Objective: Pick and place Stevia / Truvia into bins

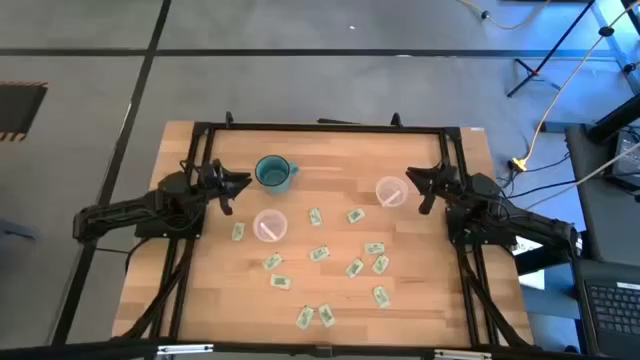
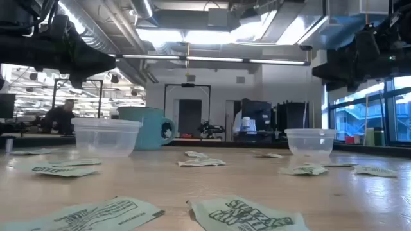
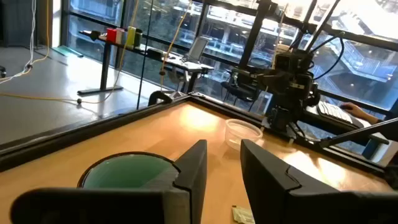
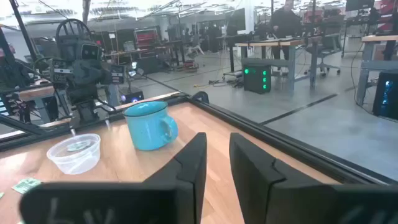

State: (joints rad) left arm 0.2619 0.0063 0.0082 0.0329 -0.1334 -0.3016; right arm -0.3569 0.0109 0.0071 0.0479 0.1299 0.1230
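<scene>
Small white-and-green paper sachets [image 1: 320, 253] lie scattered flat on the wooden table [image 1: 430, 310], none held. Left gripper [image 1: 243, 183] and right gripper [image 1: 412, 175] hover by the two clear round plastic cups [image 1: 270, 227], jaws narrowly parted, empty. Sachets look light and limp; pinch one by an edge.

- High view: even overhead light, soft short shadows on the table [image 1: 330, 160]; blue tint at the right edge.
- Low view: ceiling lights [image 2: 212, 35] blown out; nearest sachets [image 2: 247, 215] blurred; arms show as dark silhouettes.
- Left wrist view: daylight through the windows [image 3: 186, 25], glare on the wood.
- Right wrist view: bright, fingers [image 4: 193, 162] soft.
</scene>
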